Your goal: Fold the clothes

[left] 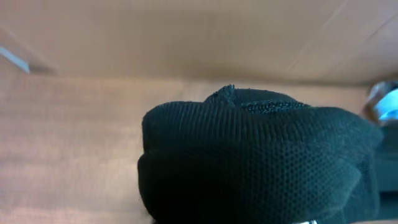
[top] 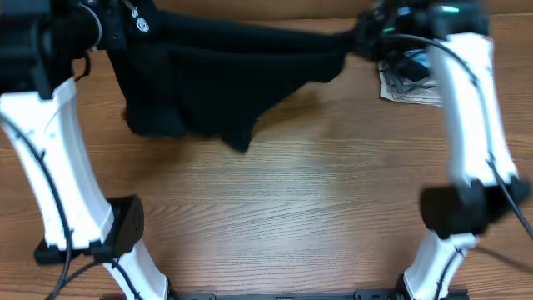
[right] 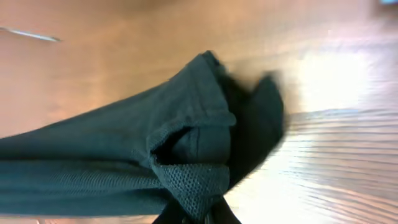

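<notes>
The right gripper (top: 366, 37) is clamped on a bunched corner of the black garment (top: 225, 67). In the right wrist view the cloth gathers into a tight pinch at the bottom edge of the picture, though the fingers themselves barely show. The left gripper (top: 136, 29) is buried under cloth. Its wrist view shows only a rounded hump of black mesh and no fingers, but the garment hangs from it, so I judge it closed on the other end.

Between the two grippers the garment runs as a raised band along the far side of the table (top: 291, 192). From that band a wide flap sags down on the left and narrows to a point, with its lower edge hanging above the wood.

As for progress, I see no neat fold. The garment is lifted and spread between the arms, which looks like the start of a fold or the stretching before one. Laying it flat, bringing one part over the other and squaring it up all seem left to do.

The cloth is soft, with a fine mesh weave, and near the right grip it creases and doubles on itself. A small white logo can be made out by the left gripper. A grey-white patterned cloth (top: 410, 87) lies just beside the right gripper.
</notes>
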### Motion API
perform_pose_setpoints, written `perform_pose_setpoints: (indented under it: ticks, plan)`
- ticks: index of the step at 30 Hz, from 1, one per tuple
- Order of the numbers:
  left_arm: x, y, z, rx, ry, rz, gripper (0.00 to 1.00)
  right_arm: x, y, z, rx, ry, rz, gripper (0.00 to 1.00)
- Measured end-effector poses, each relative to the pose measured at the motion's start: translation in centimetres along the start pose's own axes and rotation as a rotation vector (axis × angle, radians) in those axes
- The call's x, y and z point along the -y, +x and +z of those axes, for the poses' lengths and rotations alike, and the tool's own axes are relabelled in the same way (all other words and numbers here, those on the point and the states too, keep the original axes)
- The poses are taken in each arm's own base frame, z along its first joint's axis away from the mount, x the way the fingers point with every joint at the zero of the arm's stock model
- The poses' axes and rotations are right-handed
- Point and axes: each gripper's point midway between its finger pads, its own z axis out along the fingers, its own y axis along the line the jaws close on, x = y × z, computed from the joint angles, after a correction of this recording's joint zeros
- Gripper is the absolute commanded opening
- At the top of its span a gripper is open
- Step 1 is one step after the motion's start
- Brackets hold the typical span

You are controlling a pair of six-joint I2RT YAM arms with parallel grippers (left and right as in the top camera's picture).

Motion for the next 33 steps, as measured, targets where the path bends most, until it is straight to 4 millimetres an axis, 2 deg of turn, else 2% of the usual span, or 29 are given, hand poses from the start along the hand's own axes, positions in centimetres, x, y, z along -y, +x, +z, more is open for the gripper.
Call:
perform_pose_setpoints:
  ticks: [3, 6, 9, 12, 14, 17, 19, 22, 27, 30, 33]
  plan:
    - [0.6, -1.6, -3.2, 0.103, 0.023, 0.007, 0.04, -1.7, 0.3, -6.2, 0.102, -0.025, -0.037, 0.04]
    - [1.2, -2.4, -5.9, 0.173, 0.051, 0.014, 0.04, -2.3, 1.3, -10.2, 0.156, -0.034, -0.051, 0.04]
    - [1.9, -2.2, -7.4, 0.189, 0.085, 0.019, 0.04, -2.3, 2.8, -12.1, 0.152, -0.021, -0.045, 0.04]
    - [2.6, -1.1, -8.0, 0.154, 0.129, 0.019, 0.04, -1.9, 4.3, -12.7, 0.122, 0.011, -0.029, 0.04]
    - [3.0, 0.0, -8.0, 0.11, 0.16, 0.014, 0.04, -1.3, 4.7, -12.5, 0.102, 0.037, -0.02, 0.04]
    - [3.5, 1.7, -7.2, 0.029, 0.198, 0.008, 0.04, 0.0, 5.5, -11.2, 0.051, 0.074, 0.005, 0.04]
    - [3.9, 1.8, -6.3, 0.004, 0.22, 0.009, 0.04, 1.0, 6.1, -10.0, 0.011, 0.092, 0.022, 0.04]
    - [4.5, 2.4, -3.7, -0.057, 0.249, 0.038, 0.04, 2.5, 6.9, -8.1, -0.045, 0.118, 0.043, 0.04]
    - [6.3, 4.2, 2.2, -0.193, 0.29, 0.101, 0.04, 5.4, 8.7, -4.8, -0.138, 0.176, 0.082, 0.04]
    - [7.0, 5.2, 4.7, -0.251, 0.304, 0.127, 0.04, 6.7, 9.6, -3.3, -0.177, 0.197, 0.1, 0.04]
    - [7.7, 6.0, 6.2, -0.288, 0.317, 0.153, 0.04, 7.9, 10.4, -1.9, -0.206, 0.209, 0.113, 0.04]
